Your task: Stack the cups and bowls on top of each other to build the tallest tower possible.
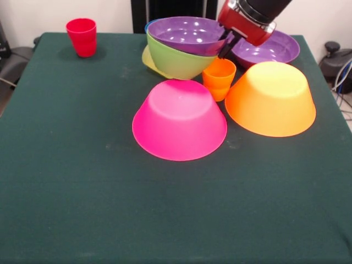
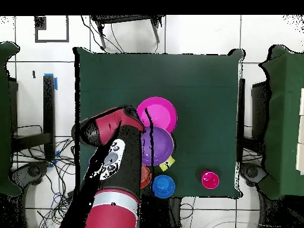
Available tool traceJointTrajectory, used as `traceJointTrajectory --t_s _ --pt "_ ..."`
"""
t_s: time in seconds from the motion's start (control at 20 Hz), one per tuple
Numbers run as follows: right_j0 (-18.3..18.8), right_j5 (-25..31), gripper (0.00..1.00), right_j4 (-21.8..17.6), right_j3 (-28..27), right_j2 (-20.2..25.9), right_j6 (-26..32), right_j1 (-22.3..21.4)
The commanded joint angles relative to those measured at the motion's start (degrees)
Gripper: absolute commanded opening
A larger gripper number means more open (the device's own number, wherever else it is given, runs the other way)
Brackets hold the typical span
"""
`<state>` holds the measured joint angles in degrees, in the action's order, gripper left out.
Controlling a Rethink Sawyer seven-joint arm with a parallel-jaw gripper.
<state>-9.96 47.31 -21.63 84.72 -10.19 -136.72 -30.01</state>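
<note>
Now the gripper (image 1: 226, 48), closed and gripping, hangs at the purple bowl's (image 1: 187, 34) three o'clock rim, orange cup (image 1: 219, 77) directly below at six.

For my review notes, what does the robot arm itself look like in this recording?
The arm is glossy red with black sections. From overhead, a light grey panel with dark round buttons sits on its upper side, and a red band rings its base. In the front view, the red wrist housing carries a black cylinder above and a thin black end effector below.
</note>
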Motion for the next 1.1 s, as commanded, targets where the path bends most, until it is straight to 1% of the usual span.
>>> traceJointTrajectory --t_s 0.05,0.1,0.2,0.35,0.45,0.6,1.1 --pt "-0.67 -13.24 0.00 -7.53 -1.28 5.56 4.36 2.52" --pt "-0.18 -14.11 0.00 -8.01 -0.90 6.10 5.10 2.21" --pt "1.18 -17.60 0.00 -9.81 -0.44 7.81 7.59 1.74" --pt "2.04 -19.02 0.00 -10.94 -0.35 9.08 8.64 1.51" --pt "1.09 -18.78 0.00 -11.56 -0.73 8.27 7.42 1.47" --pt "0.97 -17.82 0.00 -11.20 -0.23 8.35 6.78 1.15" --pt "2.15 -14.24 0.00 -10.00 0.18 10.24 9.25 0.21"
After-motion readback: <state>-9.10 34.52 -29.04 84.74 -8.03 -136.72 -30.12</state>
